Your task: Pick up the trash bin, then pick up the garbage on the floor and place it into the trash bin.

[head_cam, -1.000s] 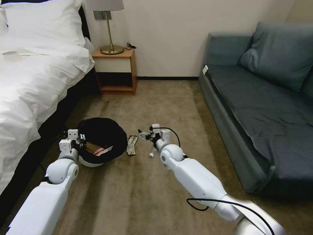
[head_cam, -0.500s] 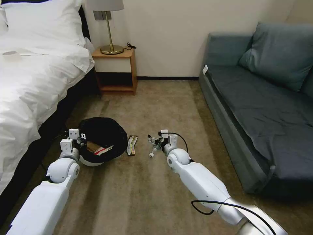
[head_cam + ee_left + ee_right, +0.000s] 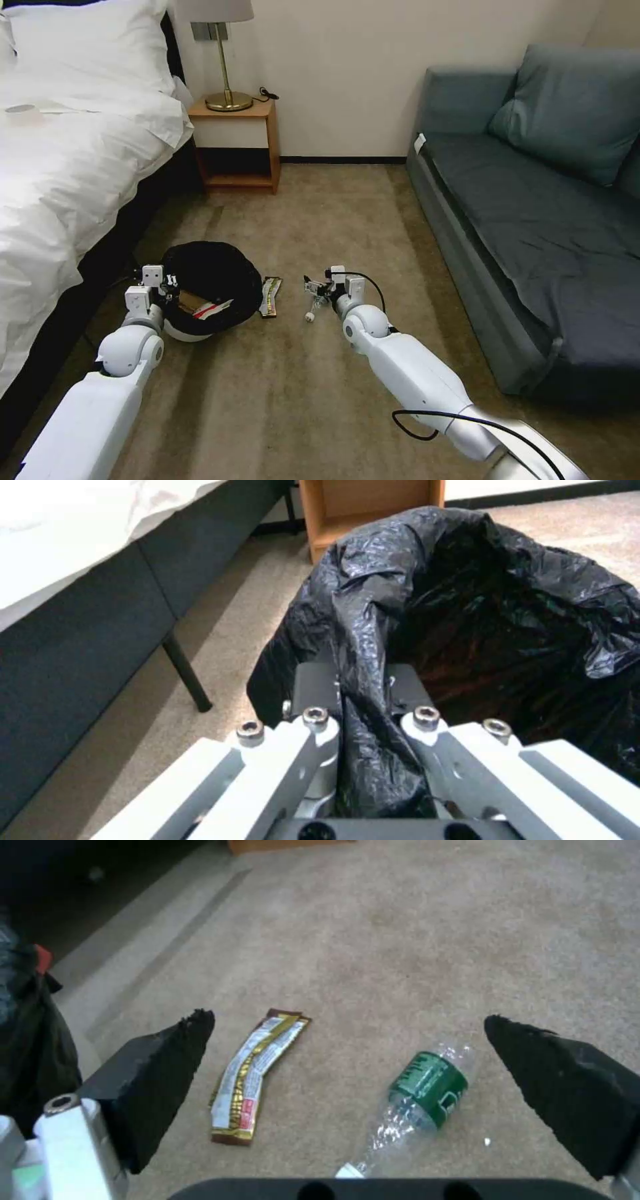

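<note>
Right claw (image 3: 347, 1040) above bottle (image 3: 417, 1100)

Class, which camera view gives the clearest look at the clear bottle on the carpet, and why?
The right wrist view: the bottle lies close between the open right claw's fingers, its green label plain. The head view shows it as a small shape by that claw.

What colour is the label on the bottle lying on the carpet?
Green with white print, on the clear bottle; the right wrist view shows it best.
</note>
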`<state>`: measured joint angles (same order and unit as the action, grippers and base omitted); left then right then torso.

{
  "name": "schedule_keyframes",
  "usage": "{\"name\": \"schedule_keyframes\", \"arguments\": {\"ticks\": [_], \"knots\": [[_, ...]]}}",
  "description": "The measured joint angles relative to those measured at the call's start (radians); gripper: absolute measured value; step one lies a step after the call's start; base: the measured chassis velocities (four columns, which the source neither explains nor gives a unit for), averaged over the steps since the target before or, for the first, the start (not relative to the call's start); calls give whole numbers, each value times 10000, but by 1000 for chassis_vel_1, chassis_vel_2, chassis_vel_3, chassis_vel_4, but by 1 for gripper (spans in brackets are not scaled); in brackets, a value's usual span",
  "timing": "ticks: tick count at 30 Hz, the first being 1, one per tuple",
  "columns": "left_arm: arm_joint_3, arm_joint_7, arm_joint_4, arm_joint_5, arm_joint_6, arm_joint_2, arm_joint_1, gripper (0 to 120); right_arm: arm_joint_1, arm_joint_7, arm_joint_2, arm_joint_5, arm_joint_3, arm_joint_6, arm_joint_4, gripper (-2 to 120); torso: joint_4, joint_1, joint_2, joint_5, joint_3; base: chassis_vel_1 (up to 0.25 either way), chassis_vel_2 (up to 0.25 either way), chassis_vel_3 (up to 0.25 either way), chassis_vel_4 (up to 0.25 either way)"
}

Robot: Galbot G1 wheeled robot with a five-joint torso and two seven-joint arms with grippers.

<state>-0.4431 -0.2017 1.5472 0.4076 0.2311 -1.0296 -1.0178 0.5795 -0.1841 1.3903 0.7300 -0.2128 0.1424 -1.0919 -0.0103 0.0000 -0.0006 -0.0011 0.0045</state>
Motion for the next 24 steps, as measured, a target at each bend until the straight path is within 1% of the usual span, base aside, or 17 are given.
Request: {"name": "schedule_keyframes", "arguments": {"ticks": [11,19,24], "knots": [[-9,3,28,-33,-11,-30,-24,5,13,80,12,-2,-38,-40,2,100,0,0,0,0,0,0,0,0,0],[-41,24,28,-62,-28,-30,-54,5,10,126,9,22,-45,-44,13,100,-2,0,0,0,0,-64,69,61,-52],[-50,49,23,-75,-41,-38,-55,5,10,157,63,24,-66,-46,31,100,0,0,0,0,0,-41,67,47,-65]]}}
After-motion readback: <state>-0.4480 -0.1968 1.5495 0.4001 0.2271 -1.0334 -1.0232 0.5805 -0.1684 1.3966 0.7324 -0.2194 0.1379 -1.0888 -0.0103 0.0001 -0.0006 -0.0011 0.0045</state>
